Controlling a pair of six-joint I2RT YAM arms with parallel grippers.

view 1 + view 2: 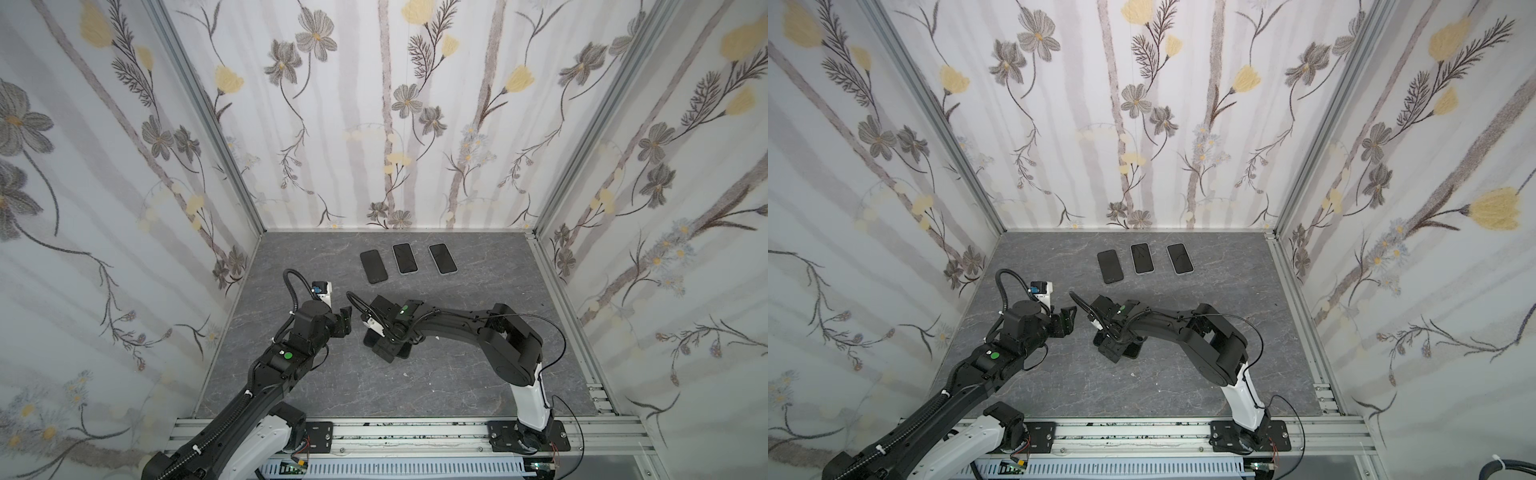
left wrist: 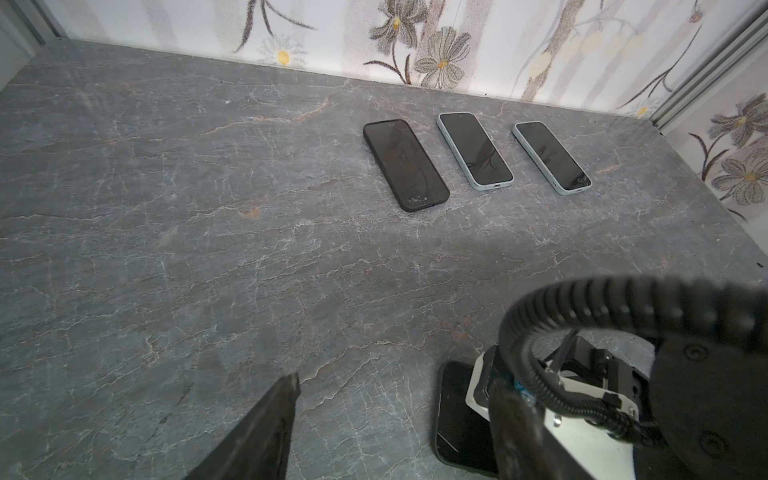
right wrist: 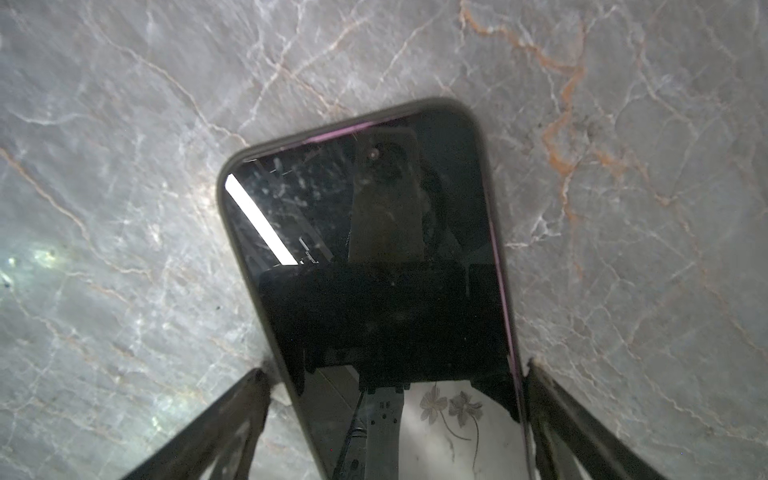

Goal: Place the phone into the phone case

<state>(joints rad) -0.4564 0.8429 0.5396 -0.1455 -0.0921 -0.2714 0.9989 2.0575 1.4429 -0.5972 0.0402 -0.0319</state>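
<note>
- Top views, both: my left gripper (image 1: 348,321) hovers partly open and empty, just beside my right wrist.
- Risk there, I judge: if it reaches in, it could snag the right arm's cable (image 1: 354,297).
- Right wrist view: the phone (image 3: 361,232) lies flat, mid-table (image 3: 124,124), inside its dark case (image 3: 226,174). My right gripper (image 3: 397,370) straddles its long edges, fingers wide, gripping nothing.
- A purple sliver shows along the rim. If an edge is unseated, squeezing or lifting could pop the phone out or skid the case.
- Count: four phones. This one, plus a back row: dark-rimmed phone (image 1: 373,266), middle pale-rimmed phone (image 1: 404,258), right pale-rimmed phone (image 1: 442,258). Two grippers.
</note>
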